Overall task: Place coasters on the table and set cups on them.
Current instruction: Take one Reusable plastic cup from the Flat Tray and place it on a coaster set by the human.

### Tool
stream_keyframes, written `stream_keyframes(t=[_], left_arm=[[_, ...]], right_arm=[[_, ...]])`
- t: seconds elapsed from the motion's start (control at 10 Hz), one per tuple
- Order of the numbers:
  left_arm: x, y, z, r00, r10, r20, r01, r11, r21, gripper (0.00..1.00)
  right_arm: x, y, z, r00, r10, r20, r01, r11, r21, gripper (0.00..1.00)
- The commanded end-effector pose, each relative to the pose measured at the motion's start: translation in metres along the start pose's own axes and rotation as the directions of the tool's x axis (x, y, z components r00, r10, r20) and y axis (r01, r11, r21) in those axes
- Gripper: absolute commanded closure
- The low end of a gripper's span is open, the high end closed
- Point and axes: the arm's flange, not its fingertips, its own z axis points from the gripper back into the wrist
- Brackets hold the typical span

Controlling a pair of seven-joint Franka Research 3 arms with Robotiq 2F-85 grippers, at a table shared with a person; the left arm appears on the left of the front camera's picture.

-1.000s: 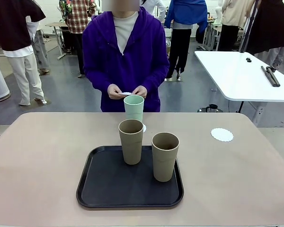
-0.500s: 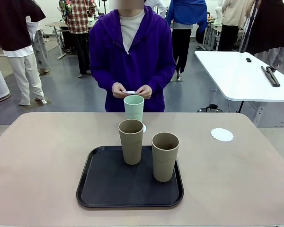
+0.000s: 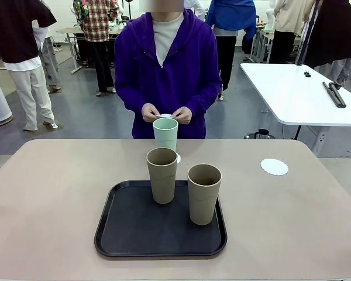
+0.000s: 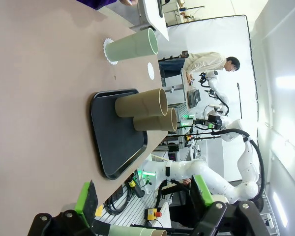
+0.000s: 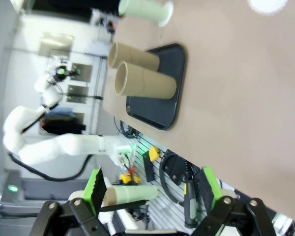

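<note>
Shifts right, last coaster (image 3: 166, 115) pinched in hands (image 3: 151, 112), not yet laid. Leaves mint cup (image 3: 165, 133) on its coaster (image 3: 178, 158), bare coaster (image 3: 274, 167) on bench (image 3: 47, 199), taupe cups (image 3: 162, 175) on tray (image 3: 134, 234). Holds left gripper (image 4: 145, 194), right gripper (image 5: 152, 189) released, empty.

Lab hall: white table (image 3: 298, 93), bystanders (image 3: 23, 58), grey floor (image 3: 88, 120).

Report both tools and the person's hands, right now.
Left tool: open, empty.
Right tool: open, empty.
Person's hands: holding a white coaster between them.
</note>
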Motion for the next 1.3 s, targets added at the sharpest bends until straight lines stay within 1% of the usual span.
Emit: stream_keyframes(t=[0.0, 0.1, 0.2, 0.3, 0.4, 0.5, 0.6, 0.7, 0.8, 0.9, 1.0, 1.1, 1.2], left_arm=[[0.001, -0.001, 0.003, 1.0, -0.009, 0.001, 0.009, 1.0, -0.01, 0.0], [0.001, -0.001, 0.003, 1.0, -0.009, 0.001, 0.009, 1.0, -0.01, 0.0], [0.001, -0.001, 0.003, 1.0, -0.009, 0.001, 0.009, 1.0, -0.01, 0.0], [0.001, -0.001, 0.003, 1.0, -0.009, 0.001, 0.009, 1.0, -0.01, 0.0], [0.001, -0.001, 0.003, 1.0, -0.009, 0.001, 0.009, 1.0, -0.01, 0.0], [0.001, -0.001, 0.003, 1.0, -0.009, 0.001, 0.009, 1.0, -0.01, 0.0], [0.001, -0.001, 0.003, 1.0, -0.009, 0.001, 0.009, 1.0, -0.01, 0.0], [0.001, -0.001, 0.003, 1.0, -0.009, 0.001, 0.009, 1.0, -0.01, 0.0], [0.001, -0.001, 0.003, 1.0, -0.009, 0.001, 0.009, 1.0, -0.01, 0.0], [0.001, -0.001, 0.003, 1.0, -0.009, 0.001, 0.009, 1.0, -0.01, 0.0], [0.001, -0.001, 0.003, 1.0, -0.009, 0.001, 0.009, 1.0, -0.01, 0.0], [0.001, -0.001, 0.003, 1.0, -0.009, 0.001, 0.009, 1.0, -0.01, 0.0], [0.001, -0.001, 0.003, 1.0, -0.009, 0.001, 0.009, 1.0, -0.01, 0.0]], right_arm=[[0.055, 0.027, -0.01, 0.956, 0.269, -0.114, -0.278, 0.958, -0.073, 0.0], [0.07, 0.052, -0.024, 0.906, 0.383, -0.179, -0.407, 0.905, -0.124, 0.0], [0.077, 0.072, -0.044, 0.821, 0.498, -0.281, -0.549, 0.824, -0.144, 0.0], [0.08, 0.092, -0.067, 0.717, 0.605, -0.347, -0.669, 0.736, -0.1, 0.0], [0.076, 0.106, -0.087, 0.601, 0.684, -0.413, -0.763, 0.645, -0.044, 0.0], [0.074, 0.119, -0.103, 0.558, 0.714, -0.423, -0.805, 0.59, -0.066, 0.0], [0.075, 0.128, -0.115, 0.554, 0.736, -0.389, -0.822, 0.557, -0.118, 0.0], [0.074, 0.138, -0.125, 0.522, 0.767, -0.373, -0.851, 0.498, -0.169, 0.0], [0.073, 0.148, -0.133, 0.49, 0.799, -0.348, -0.871, 0.464, -0.161, 0.0], [0.072, 0.151, -0.138, 0.469, 0.813, -0.346, -0.883, 0.444, -0.152, 0.0], [0.071, 0.147, -0.139, 0.463, 0.809, -0.363, -0.885, 0.441, -0.147, 0.0], [0.078, 0.156, -0.124, 0.499, 0.781, -0.376, -0.865, 0.475, -0.162, 0.0], [0.078, 0.156, -0.124, 0.499, 0.781, -0.376, -0.865, 0.475, -0.162, 0.0]])
